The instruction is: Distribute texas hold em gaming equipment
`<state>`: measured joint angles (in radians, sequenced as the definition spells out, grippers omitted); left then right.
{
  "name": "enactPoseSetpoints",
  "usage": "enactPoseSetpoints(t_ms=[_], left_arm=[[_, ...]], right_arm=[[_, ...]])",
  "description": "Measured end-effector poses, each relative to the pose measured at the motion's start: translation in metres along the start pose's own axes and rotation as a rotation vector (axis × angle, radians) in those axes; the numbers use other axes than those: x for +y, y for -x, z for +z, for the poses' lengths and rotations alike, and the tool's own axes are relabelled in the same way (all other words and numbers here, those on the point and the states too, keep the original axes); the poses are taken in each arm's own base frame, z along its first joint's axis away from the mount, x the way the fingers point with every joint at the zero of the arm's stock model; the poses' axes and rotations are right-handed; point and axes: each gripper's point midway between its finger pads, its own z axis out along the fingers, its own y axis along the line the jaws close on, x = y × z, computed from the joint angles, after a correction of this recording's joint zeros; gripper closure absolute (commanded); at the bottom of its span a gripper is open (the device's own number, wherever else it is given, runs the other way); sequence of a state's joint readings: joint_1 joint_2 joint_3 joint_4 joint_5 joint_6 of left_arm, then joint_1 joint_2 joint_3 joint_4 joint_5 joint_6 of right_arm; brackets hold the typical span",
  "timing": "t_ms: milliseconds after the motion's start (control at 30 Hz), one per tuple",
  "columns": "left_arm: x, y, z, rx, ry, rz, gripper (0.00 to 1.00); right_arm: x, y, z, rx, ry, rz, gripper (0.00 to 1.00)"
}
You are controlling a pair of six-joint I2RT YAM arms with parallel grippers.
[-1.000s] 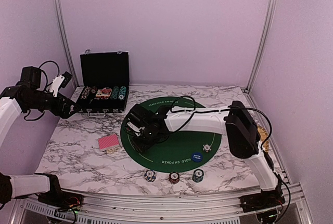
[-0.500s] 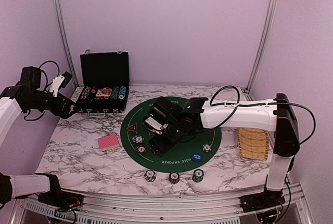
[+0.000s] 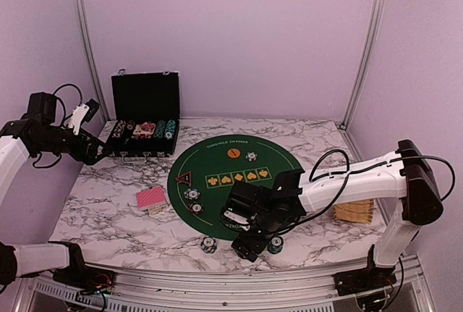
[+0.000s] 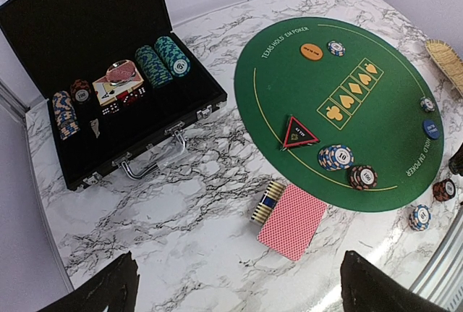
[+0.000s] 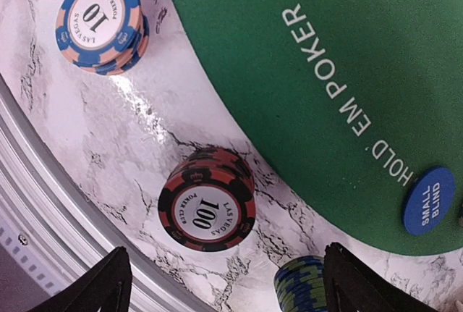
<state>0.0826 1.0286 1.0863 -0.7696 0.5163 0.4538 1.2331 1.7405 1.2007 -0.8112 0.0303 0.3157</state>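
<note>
The right pincer (image 5: pixel 230 294) hangs low over the marble table (image 5: pixel 65 145), fingers spread wide and pinching nothing. A dark red chip stack (image 5: pixel 207 209) stands just ahead of it, in line with the gap and touching neither finger. A teal chip stack (image 5: pixel 307 284) sits close beside one fingertip, and a blue-edged chip stack (image 5: pixel 100 22) lies farther ahead. The left pincer (image 4: pixel 242 294), likewise spread and empty, hovers high, with the red-backed cards (image 4: pixel 291 221) below and ahead of it and the black chip case (image 4: pixel 108 102) beyond.

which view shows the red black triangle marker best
Left wrist: the triangular marker lies large and unobstructed on the green mat, red border clear. The top external view shows it only small, near the mat's left edge. The right wrist view does not show it.
</note>
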Motion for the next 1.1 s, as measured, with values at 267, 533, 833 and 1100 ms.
enactPoseSetpoints(t_ms=[267, 533, 833, 1100], left_arm=[[0.000, 0.000, 0.000, 0.000, 0.001, 0.000, 0.01], [0.000, 0.000, 0.000, 0.000, 0.000, 0.000, 0.01], [0.000, 0.000, 0.000, 0.000, 0.000, 0.000, 0.01], [0.000, 0.000, 0.000, 0.000, 0.001, 0.002, 0.01]], right_arm=[[0.006, 0.008, 0.005, -0.016, 0.020, 0.007, 0.17], [0.011, 0.016, 0.014, -0.018, 0.026, 0.001, 0.26], [0.011, 0.016, 0.021, -0.002, 0.021, -0.003, 0.35], [0.012, 0.017, 0.023, -0.003, 0.021, -0.008, 0.45]])
